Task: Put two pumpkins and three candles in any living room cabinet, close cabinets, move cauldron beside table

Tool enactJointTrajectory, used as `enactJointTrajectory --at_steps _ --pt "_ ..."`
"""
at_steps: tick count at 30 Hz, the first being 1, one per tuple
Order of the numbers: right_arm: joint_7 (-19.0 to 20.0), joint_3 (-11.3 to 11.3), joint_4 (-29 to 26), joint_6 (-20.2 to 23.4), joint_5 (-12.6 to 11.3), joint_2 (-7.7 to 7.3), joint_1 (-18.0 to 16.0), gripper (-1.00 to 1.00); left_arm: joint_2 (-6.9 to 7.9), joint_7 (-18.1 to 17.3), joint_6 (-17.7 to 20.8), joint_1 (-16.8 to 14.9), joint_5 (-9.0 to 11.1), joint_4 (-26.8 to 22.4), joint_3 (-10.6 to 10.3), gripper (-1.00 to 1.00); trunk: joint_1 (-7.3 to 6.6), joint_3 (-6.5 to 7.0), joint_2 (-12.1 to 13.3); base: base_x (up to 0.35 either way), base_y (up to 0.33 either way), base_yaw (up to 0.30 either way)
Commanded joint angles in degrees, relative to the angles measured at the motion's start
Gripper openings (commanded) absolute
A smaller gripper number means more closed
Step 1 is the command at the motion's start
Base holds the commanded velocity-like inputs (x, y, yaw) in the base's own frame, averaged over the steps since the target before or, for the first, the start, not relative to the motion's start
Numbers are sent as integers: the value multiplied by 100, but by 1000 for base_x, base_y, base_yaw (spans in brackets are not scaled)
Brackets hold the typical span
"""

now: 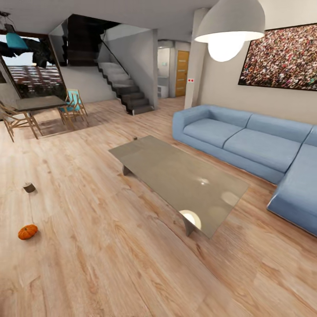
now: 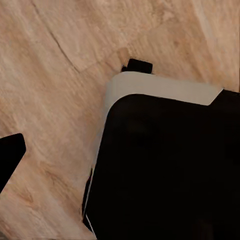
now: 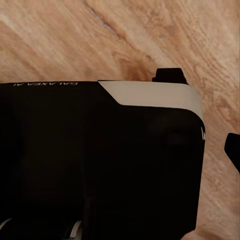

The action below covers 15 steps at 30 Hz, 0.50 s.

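Observation:
One orange pumpkin (image 1: pixel 27 231) lies on the wood floor at the left of the head view. Farther back on the floor stands a small stubby cylinder (image 1: pixel 29 187) that looks like a candle. The low table (image 1: pixel 180 176) with its glossy grey top stands mid-room. A tiny dark object (image 1: pixel 135 138) sits by its far corner, too small to identify. Each wrist view looks down past the robot's black and white body onto floorboards. One dark fingertip (image 2: pixel 10 155) shows at the edge of the left wrist view and another fingertip (image 3: pixel 233 149) in the right wrist view. Nothing is seen held.
A blue corner sofa (image 1: pixel 246 141) runs along the right wall behind the table. A dining table with wooden chairs (image 1: pixel 39 110) stands at the far left and a staircase (image 1: pixel 127 90) at the back. A white lamp (image 1: pixel 229 31) hangs overhead. Open floor lies between me and the pumpkin.

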Motion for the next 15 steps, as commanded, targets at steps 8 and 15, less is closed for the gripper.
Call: enactJointTrajectory --at_steps 8,15 --pt "-11 -30 182 -158 9 -3 1 100 -18 1203 709 -29 681 -1235 56 100 0 -30 -3 0 0 276" --pt "-16 -32 180 -163 8 -4 1 100 -370 1120 148 -29 644 -1188 -122 100 0 -53 -3 0 0 276"
